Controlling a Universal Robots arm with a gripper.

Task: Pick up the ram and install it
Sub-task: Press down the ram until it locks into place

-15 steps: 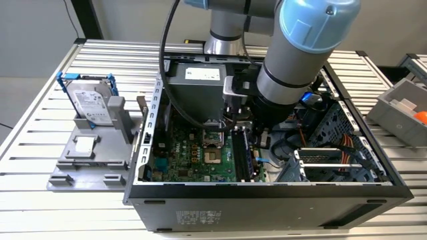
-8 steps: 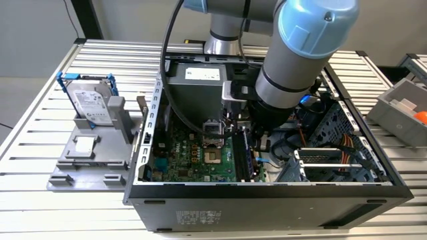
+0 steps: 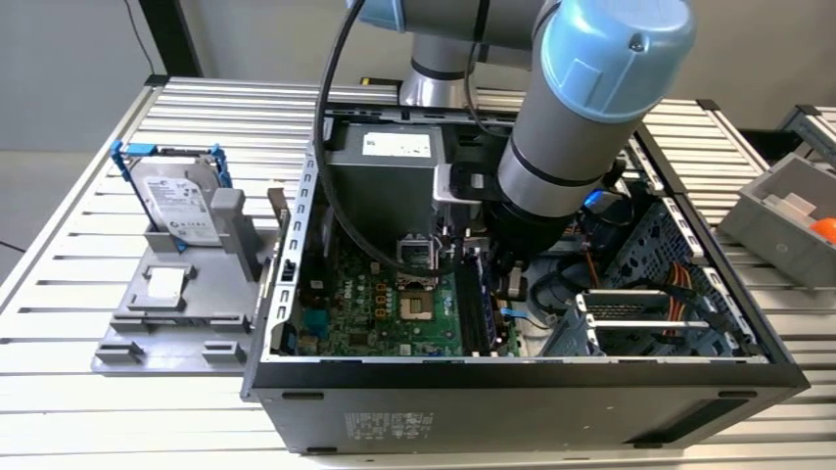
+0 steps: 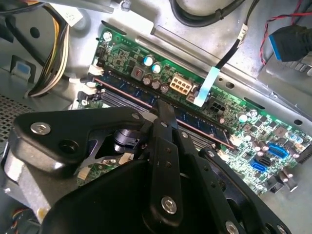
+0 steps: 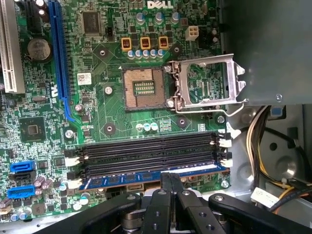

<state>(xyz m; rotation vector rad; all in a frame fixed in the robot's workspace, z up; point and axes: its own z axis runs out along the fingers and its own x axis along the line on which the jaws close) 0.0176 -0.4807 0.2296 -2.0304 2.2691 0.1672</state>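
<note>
My black end effector (image 5: pixel 170 181) has its fingers nearly together, tips pressing on the top edge of the ram (image 5: pixel 146 176), a long thin blue circuit-board stick seated in the outermost black slot of the green motherboard (image 5: pixel 102 105).

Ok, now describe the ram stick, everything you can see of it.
The ram is a long, thin blue circuit board with dark chips along its face. It stands on edge in the outermost of the black memory slots, the one nearest the motherboard's edge, running parallel to the empty slots beside it. The white latches sit at its ends. The gripper is at its middle, fingers closed together at its top edge. In the second wrist view it runs diagonally past the fingertips.
</note>
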